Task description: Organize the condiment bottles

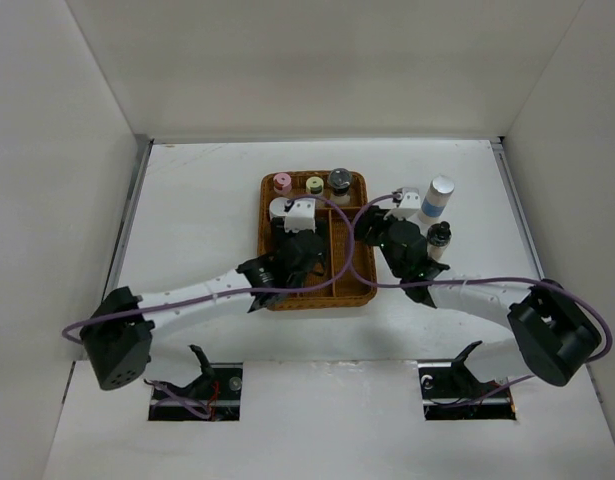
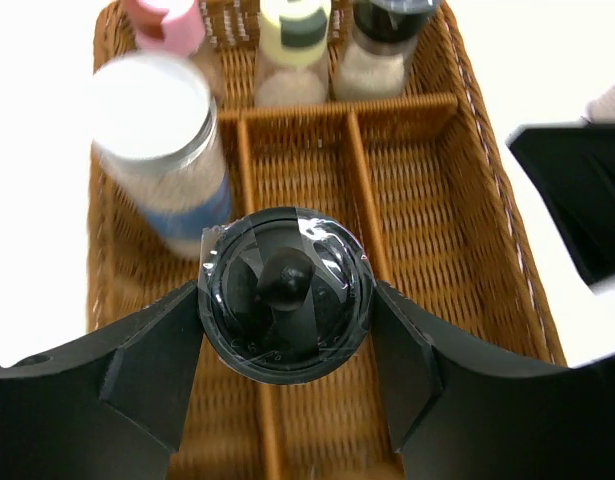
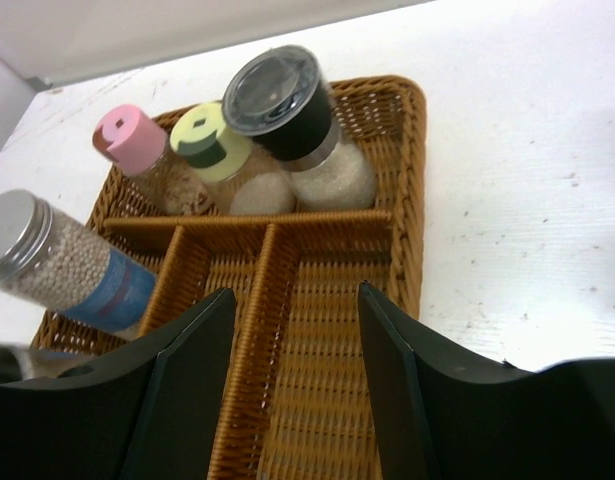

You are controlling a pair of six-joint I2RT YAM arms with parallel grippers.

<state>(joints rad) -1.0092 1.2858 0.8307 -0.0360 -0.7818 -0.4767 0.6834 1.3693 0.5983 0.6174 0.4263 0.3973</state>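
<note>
condiment bottles: seven counted, four in the wicker tray [image 3: 412,200], one in a gripper, two out on the table [image 1: 207,200].
jars: three side by side in the tray's far strip, with the pink-lidded jar [image 3: 127,140] left, the yellow-lidded jar [image 3: 209,140] centre and the grey-lidded jar [image 3: 282,95] right.
blue-banded cylinders: two. the tray cylinder [image 3: 62,265] stands upright in the left long compartment; the table cylinder [image 1: 438,197] is upright on the table, right of the tray.
black-capped bottles: two. the held bottle [image 2: 285,270] is over the tray's left divider; the table bottle [image 1: 439,239] stands just near of the table cylinder.
left gripper [image 2: 287,300]: jaws clamped on either side of the held bottle.
right gripper [image 3: 295,300]: jaws apart with nothing between them, above the tray's right side.
tray: one, brown, mid-table, with one far strip and three long compartments.
</note>
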